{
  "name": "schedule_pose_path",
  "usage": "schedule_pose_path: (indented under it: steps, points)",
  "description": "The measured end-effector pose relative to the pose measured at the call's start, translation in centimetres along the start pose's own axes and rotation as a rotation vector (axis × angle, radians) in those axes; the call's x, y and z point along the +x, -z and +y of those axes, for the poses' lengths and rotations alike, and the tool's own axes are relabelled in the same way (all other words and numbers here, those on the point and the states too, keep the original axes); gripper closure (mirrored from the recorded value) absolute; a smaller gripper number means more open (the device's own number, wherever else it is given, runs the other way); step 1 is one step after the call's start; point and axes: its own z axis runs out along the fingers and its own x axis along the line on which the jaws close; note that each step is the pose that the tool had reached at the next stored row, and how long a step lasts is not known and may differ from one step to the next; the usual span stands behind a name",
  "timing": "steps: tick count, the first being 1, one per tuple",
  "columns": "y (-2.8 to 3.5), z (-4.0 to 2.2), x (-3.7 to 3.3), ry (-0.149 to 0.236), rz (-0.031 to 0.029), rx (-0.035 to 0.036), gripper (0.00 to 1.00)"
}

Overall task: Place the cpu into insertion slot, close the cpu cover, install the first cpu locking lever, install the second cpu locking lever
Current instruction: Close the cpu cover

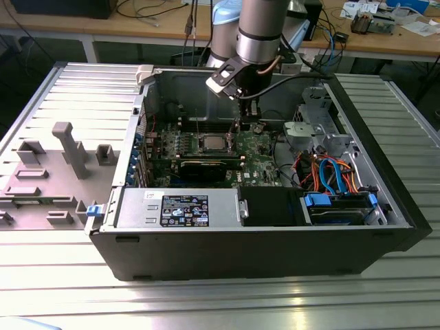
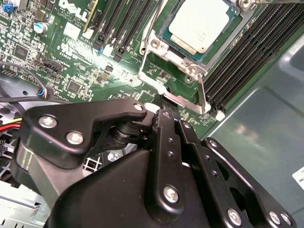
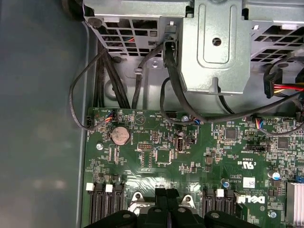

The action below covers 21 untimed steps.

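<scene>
The cpu (image 2: 202, 23), a small flat square chip with a dull grey metal top, lies seated in the insertion slot (image 2: 166, 38), the small square socket on the green motherboard (image 3: 190, 142). Long narrow black memory slots (image 2: 247, 52) flank the socket on both sides. The chip's top is uncovered. The cpu cover (image 2: 203, 92), a thin silver metal frame with a square window, stands raised off the socket on the side nearest the arm, and green board shows through its window. The black gripper (image 2: 166, 110) hangs low inside the open black computer case (image 1: 240, 254), with its fingertips right at the cover's free edge. The jaws are drawn together with barely a line between them. The thin plate is not pinched between them. In the first wrist view the fingers (image 3: 160, 202) sit between two silver corners of the frame, with a round silver coin cell (image 3: 119, 135) farther along the board. The case rests on a ribbed grey metal table (image 1: 69, 275).
</scene>
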Motion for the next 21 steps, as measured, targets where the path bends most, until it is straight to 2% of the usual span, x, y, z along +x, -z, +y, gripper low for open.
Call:
schedule_pose_path:
  steps: [21]
  points:
    - [0.02,-1.44,0.08,0.0,-0.0001,0.0001,0.89]
